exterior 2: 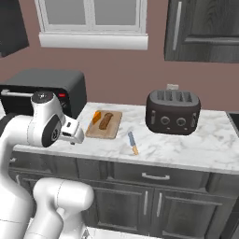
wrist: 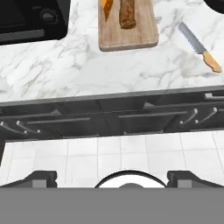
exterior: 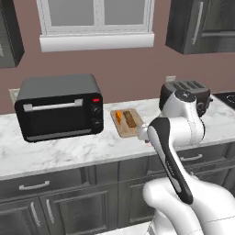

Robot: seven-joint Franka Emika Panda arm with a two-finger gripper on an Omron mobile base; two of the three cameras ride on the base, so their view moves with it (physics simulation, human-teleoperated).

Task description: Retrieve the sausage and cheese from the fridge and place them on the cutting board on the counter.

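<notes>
I can read no text, label, brand or number anywhere on my feeds. The black toaster oven (exterior: 58, 108) has a small red patch at the top of its control panel, above its dials, but I can make out no characters on it, and the dials themselves carry no markings I can read. The dark toaster (exterior 2: 173, 112), well to the right of the toaster oven on the same counter (exterior 2: 186, 144), shows round knobs on its front with nothing legible on or around them.
</notes>
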